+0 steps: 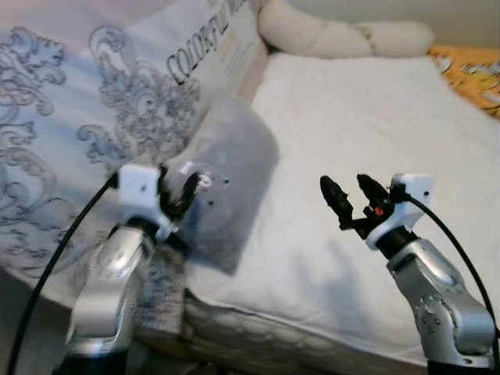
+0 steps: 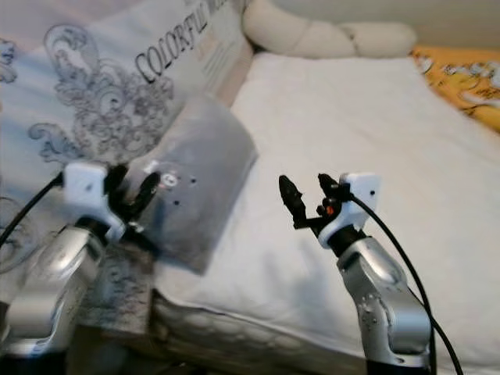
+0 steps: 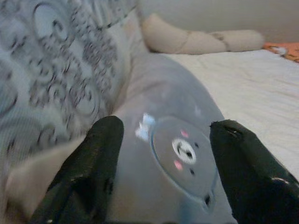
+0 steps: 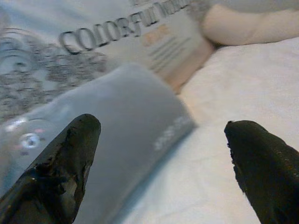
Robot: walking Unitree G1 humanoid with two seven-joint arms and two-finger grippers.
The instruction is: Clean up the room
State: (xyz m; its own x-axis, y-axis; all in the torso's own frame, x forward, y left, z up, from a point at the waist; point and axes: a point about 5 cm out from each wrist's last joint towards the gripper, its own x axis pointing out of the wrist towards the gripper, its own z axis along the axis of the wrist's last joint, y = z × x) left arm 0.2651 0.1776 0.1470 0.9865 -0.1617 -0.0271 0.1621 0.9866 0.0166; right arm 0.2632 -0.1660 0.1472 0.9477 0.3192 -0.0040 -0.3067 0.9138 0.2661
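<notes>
Left tool [image 1: 178,195]: its two black fingers [image 3: 88,172] stand well apart, with nothing gripped between them; the tips are at the near edge of the grey pillow, and contact cannot be made out.
Right tool [image 1: 349,195]: fingers spread wide and empty, held above the bare sheet, apart from everything.
Pillow [image 1: 234,176]: grey, with a round printed patch bearing small pink and dark marks; straight ahead of the left tool, across and ahead from the right tool. It lies tilted, one side up against the quilt, the other down on the sheet.
Quilt [image 1: 70,117]: pale blue-grey with dark scroll pattern and the word COLORFUL; bunched up beyond the left tool, on its outer side, under the pillow's raised edge.
Sheet [image 1: 367,117]: white, on the bed, beneath and ahead of the right tool.
Bolster [image 1: 336,35]: cream, knotted, far ahead of both tools at the bed's head.
Orange cloth [image 1: 473,70]: far ahead, to the right tool's outer side.
</notes>
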